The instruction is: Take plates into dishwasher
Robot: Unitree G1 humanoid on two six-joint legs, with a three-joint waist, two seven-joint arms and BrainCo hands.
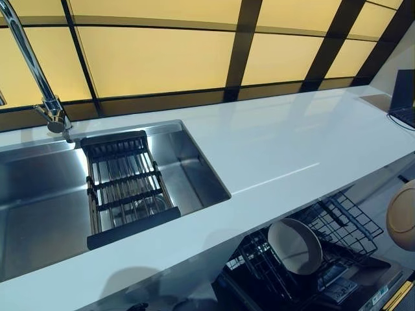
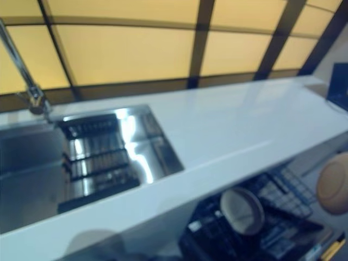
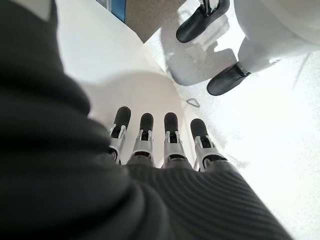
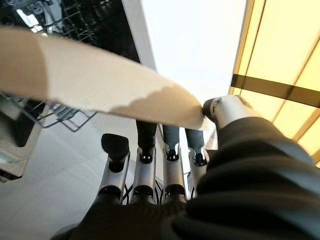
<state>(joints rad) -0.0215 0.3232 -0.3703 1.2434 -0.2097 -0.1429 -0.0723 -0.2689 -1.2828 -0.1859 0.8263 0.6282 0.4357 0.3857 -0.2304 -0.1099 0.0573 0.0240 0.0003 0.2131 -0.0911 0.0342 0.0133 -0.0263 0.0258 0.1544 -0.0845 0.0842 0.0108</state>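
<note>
Already one round beige plate [image 1: 295, 246] stands in the black wire dishwasher rack [image 1: 337, 223], below our right hand [image 4: 150, 165]. That hand pinches a second tan plate [image 4: 90, 80] between thumb and fingers, not yet racked; our left hand [image 3: 160, 145] hangs empty, fingers straight.

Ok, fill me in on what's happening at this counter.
The robot is loading plates into the dishwasher. Its right hand pinches a beige plate between thumb and fingers, off the counter's right end, above the pulled-out dishwasher rack. One plate already stands in that rack below the white counter. The left hand hangs idle, fingers straight, holding nothing. A black drainer sits in the sink.
</note>
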